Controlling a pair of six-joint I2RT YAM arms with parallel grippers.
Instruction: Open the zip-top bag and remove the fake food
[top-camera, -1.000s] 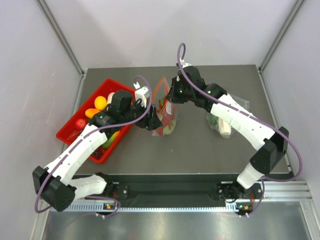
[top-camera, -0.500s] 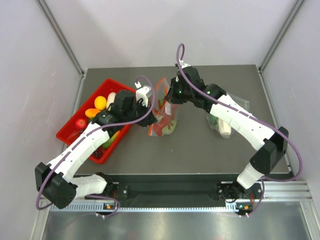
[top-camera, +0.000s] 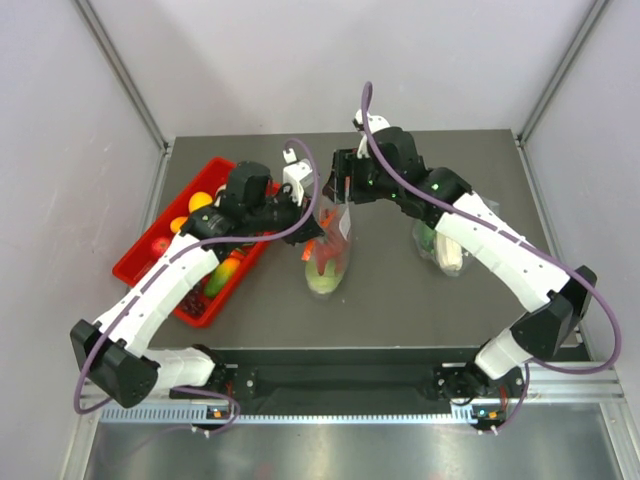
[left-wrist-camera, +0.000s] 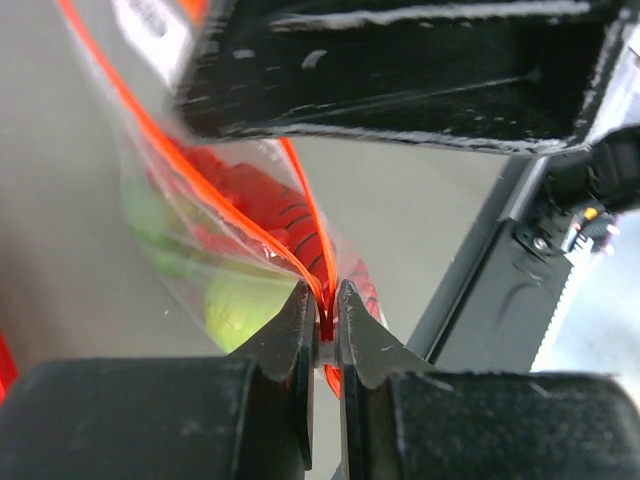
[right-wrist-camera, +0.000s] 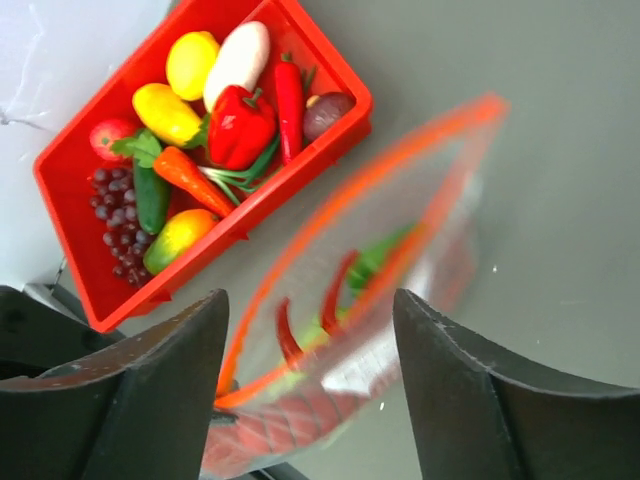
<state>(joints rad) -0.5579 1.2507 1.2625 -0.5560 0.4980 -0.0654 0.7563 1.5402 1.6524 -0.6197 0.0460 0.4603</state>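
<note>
The zip-top bag (top-camera: 330, 255) hangs near the table's middle with its red-orange strip at the top. My left gripper (top-camera: 312, 228) is shut on that strip; in the left wrist view the strip (left-wrist-camera: 322, 310) is pinched between the jaws. Through the plastic I see the fake food: red chili pieces (right-wrist-camera: 335, 290), a pale green cabbage (left-wrist-camera: 245, 305) and a darker green piece (right-wrist-camera: 385, 255). My right gripper (right-wrist-camera: 308, 300) stands open just above the bag's gaping mouth (right-wrist-camera: 370, 200), touching nothing. In the top view it (top-camera: 340, 190) sits just behind the bag.
A red bin (top-camera: 150, 265) of toy fruit and vegetables lies left of the bag, its wall (right-wrist-camera: 290, 175) close to the bag's mouth. Another clear bag (top-camera: 445, 245) with a white-and-green item lies at the right, under the right arm.
The left gripper shut on the bag's zip strip and pulled it back and up. The right gripper let go of the bag and opened. The bag's mouth now gapes and the bag hangs lower.
</note>
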